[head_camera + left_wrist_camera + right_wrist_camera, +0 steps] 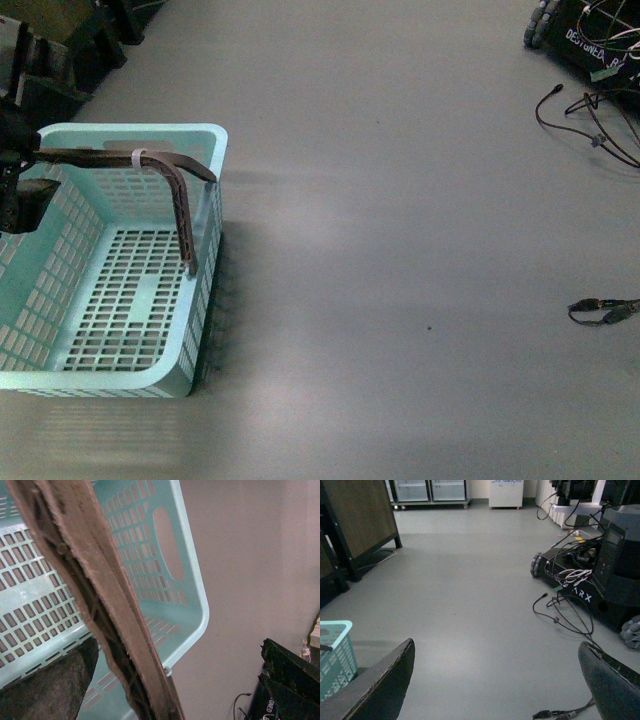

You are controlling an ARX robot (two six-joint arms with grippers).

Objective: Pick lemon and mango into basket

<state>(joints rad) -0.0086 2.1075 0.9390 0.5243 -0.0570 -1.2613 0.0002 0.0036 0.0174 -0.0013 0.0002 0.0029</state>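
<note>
The left gripper (18,165) is hanging at the 9 o'clock edge of the front view, right at the end of the brown handle (180,210). On its wrist camera one dark finger (50,690) is showing just beside that handle, which is crossing the picture close to the lens as flat strips lying together. The other finger is well apart on the far side, so the claw is not clamping the handle. The right gripper (496,650) is standing wide, its two dark fingers well apart and only grey floor showing between them.

The basket (150,131) is sitting on the floor (400,250) at about 8 o'clock in the front view, its handle standing upright over it. A white tie (138,158) is wrapping the handle's top bar, and the slotted teal base is showing through the open top. The right wrist camera is also catching one corner of the basket.

Further out, a short connector lead (600,310) is lying at 3 o'clock. Thin cables (590,125) are trailing at 2 o'clock from black equipment (590,35) at 1 o'clock, and dark furniture (70,50) is standing at 11 o'clock. The right wrist camera is taking in a black wheeled base (615,565) lettered ARX and a brown panel (360,515) on a black frame.
</note>
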